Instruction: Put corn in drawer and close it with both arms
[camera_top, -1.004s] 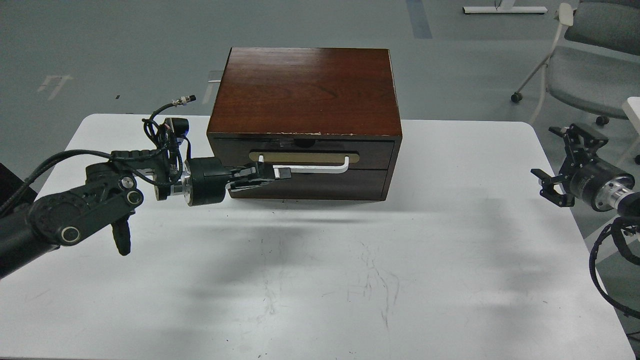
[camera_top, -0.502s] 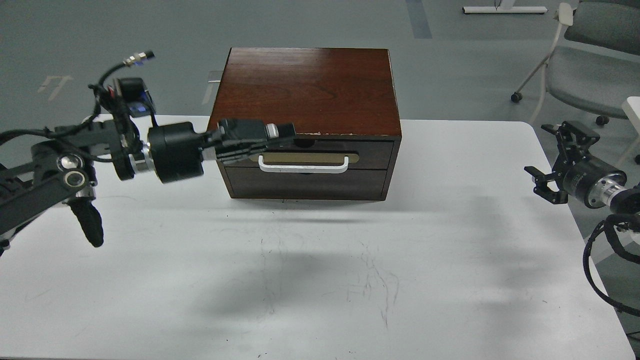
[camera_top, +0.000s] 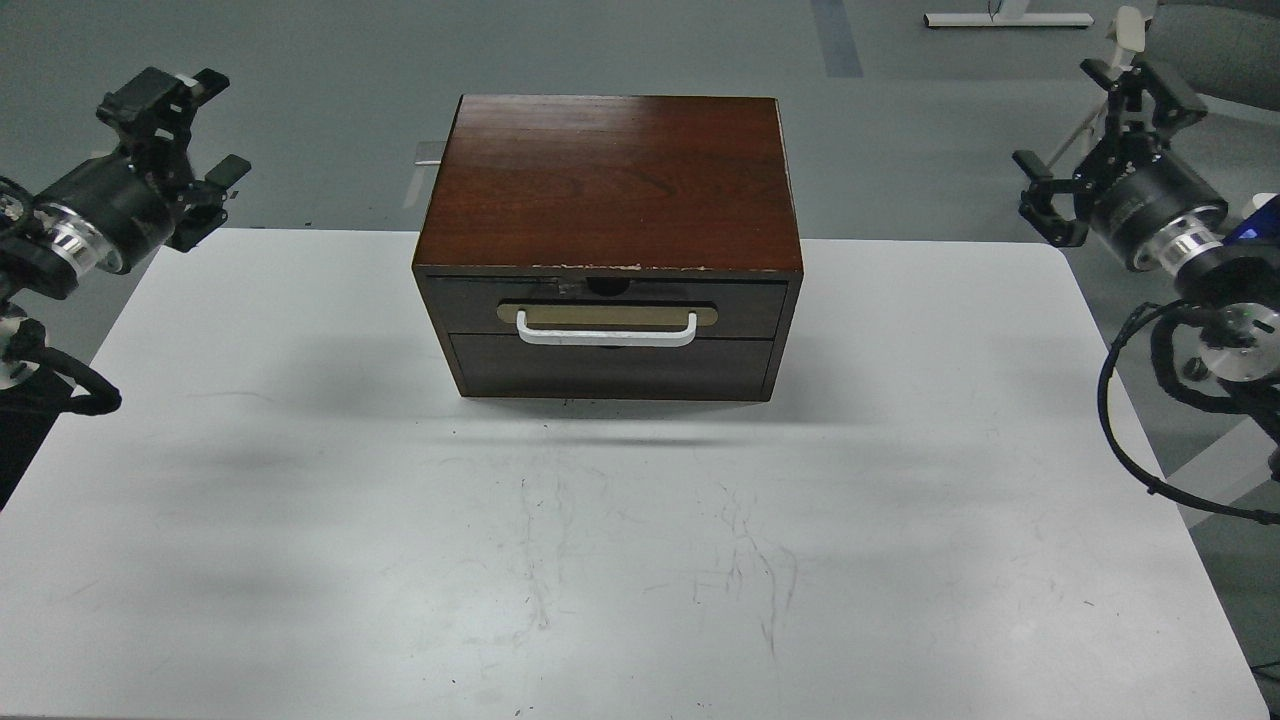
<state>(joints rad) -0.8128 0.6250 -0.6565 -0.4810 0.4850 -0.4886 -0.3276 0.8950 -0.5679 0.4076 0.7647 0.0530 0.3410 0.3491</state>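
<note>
- Left hand (camera_top: 190, 130): raised at the far left edge of the view, beyond the back left corner of the table (camera_top: 300, 560). Fingers spread apart, holding nothing.
- Right hand (camera_top: 1095, 135): raised at the far right edge of the view, beyond the back right corner of the table. Fingers spread apart, holding nothing.
- Cabinet (camera_top: 610, 180): dark red-brown wood, standing on the far half of the table, between the two hands and well apart from both. It sits to the right of and below the left hand, to the left of and below the right hand.
- Drawer (camera_top: 750, 305): upper front panel of the cabinet, pushed in flush with the cabinet face. The edge above it is chipped.
- Handle (camera_top: 606, 335): white bar on a tan oval plate, centred on the drawer front. Neither hand touches it.
- Lower panel (camera_top: 610, 370): plain dark front below the drawer, without a handle.
- Corn: not visible anywhere in the view; with the drawer shut, its position cannot be told.
- Chair (camera_top: 1215, 50): grey seat on the floor behind the right hand, partly hidden by it.
</note>
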